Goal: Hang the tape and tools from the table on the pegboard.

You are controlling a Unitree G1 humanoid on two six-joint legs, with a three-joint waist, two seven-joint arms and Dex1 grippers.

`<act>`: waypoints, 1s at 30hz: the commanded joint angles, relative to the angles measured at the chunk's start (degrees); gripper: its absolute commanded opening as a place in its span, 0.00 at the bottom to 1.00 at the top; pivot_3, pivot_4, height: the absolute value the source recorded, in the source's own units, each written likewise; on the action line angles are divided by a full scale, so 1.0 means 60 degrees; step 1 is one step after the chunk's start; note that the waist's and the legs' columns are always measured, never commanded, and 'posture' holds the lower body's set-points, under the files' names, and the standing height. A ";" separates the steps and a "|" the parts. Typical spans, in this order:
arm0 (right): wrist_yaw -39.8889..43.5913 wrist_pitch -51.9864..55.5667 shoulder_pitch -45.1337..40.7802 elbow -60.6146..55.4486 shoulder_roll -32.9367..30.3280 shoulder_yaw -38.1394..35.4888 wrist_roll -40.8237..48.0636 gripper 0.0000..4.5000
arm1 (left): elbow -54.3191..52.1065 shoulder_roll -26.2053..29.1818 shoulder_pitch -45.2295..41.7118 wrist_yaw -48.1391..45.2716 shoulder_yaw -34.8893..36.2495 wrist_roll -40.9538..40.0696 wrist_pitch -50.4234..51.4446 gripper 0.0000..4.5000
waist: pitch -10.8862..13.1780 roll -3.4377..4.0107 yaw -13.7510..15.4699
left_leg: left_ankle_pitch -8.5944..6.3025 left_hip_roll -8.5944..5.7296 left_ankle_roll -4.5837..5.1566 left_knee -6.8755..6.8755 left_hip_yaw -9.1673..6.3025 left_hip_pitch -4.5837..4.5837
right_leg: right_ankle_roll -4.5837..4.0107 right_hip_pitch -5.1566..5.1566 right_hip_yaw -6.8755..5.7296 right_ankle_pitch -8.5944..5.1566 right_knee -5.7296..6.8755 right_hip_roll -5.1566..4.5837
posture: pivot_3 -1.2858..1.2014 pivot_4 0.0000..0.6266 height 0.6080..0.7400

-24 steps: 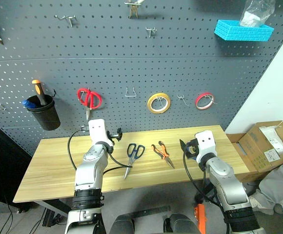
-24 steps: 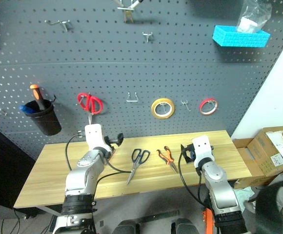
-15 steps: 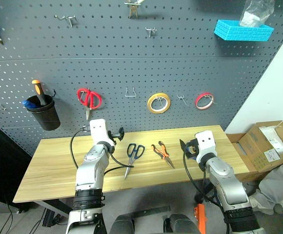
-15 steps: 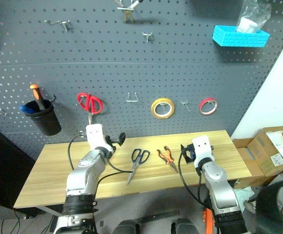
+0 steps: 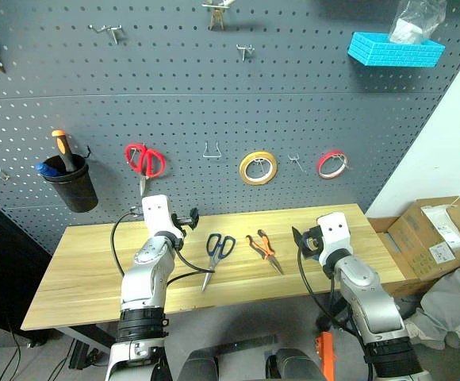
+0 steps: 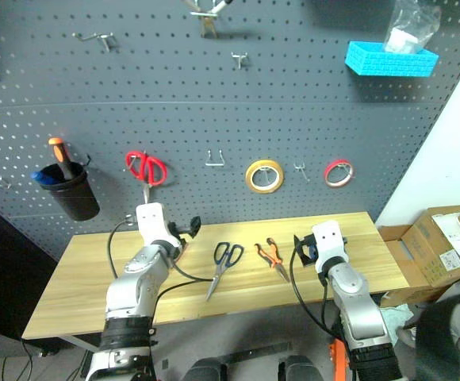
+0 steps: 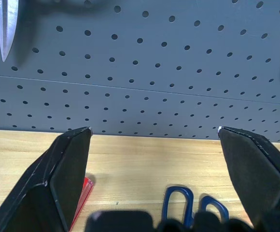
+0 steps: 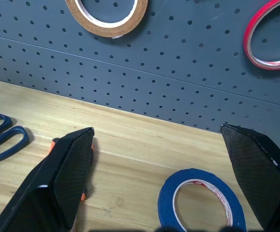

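Right wrist view shows the right end effector [image 8: 154, 181] released above the worktop [image 8: 130, 145], the blue tape [image 8: 201, 200] lying between its fingers. Left end effector [image 7: 154, 179] is also released; blue scissors [image 5: 215, 254] lie at its 3 o'clock, pliers [image 5: 265, 251] beyond.

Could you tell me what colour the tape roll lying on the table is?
Blue; the tape roll shows best in the right wrist view.

Bright, even overhead light; soft shadows under hooks on the pegboard [image 5: 214, 95]; wrist views slightly soft.
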 commanded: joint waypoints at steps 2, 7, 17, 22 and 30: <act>0.0102 -0.0025 -0.0121 -0.0481 -0.0078 -0.0119 0.0079 1.00 | -0.0314 0.0074 -0.0171 -0.0151 -0.0100 -0.0104 -0.0016 0.99 | 0.0001 0.0000 -0.0001 | 0.0000 0.0000 0.0000 0.0000 0.0000 0.0000 | 0.0000 0.0000 0.0000 0.0000 0.0000 0.0000 | 0.55 0.06 1.00; 0.0835 0.0288 -0.0662 -0.0166 -0.0512 -0.0280 0.0402 1.00 | -0.0443 0.0387 -0.0530 -0.1617 -0.1177 -0.0196 0.0151 0.99 | 0.0091 0.0030 -0.0001 | 0.0000 0.0000 0.0000 0.0005 -0.0001 0.0000 | 0.0000 -0.0001 0.0000 0.0000 -0.0001 0.0000 | 0.55 0.11 1.00; 0.4708 0.0564 -0.2937 0.2891 -0.2365 0.0546 0.0892 1.00 | 0.0023 -0.1158 -0.1634 -0.3460 -0.2445 -0.2336 0.4319 0.99 | 0.0950 0.0082 -0.0253 | -0.0014 -0.0015 0.0040 0.0035 -0.0030 -0.0001 | 0.0002 0.0059 0.0004 -0.0001 -0.0085 -0.0003 | 0.54 0.35 1.00; 0.5513 0.0598 -0.3138 0.3901 -0.2478 0.0933 0.0777 1.00 | 0.0553 -0.1806 -0.1495 -0.3085 -0.2779 -0.2188 0.4702 0.99 | 0.1298 0.0087 -0.0390 | -0.0090 -0.0027 0.0169 0.0020 -0.0042 -0.0027 | 0.0091 0.0009 0.0017 -0.0064 0.0031 0.0011 | 0.53 0.43 1.00; 0.5602 0.0152 -0.3739 0.5266 -0.2299 0.1019 0.0533 1.00 | 0.0353 -0.2034 -0.1143 -0.2853 -0.2975 -0.2210 0.4850 0.99 | 0.1722 0.0138 -0.0415 | -0.0142 -0.0031 0.0251 0.0026 -0.0063 -0.0092 | 0.0137 -0.0038 0.0001 -0.0108 0.0043 0.0003 | 0.53 0.48 1.00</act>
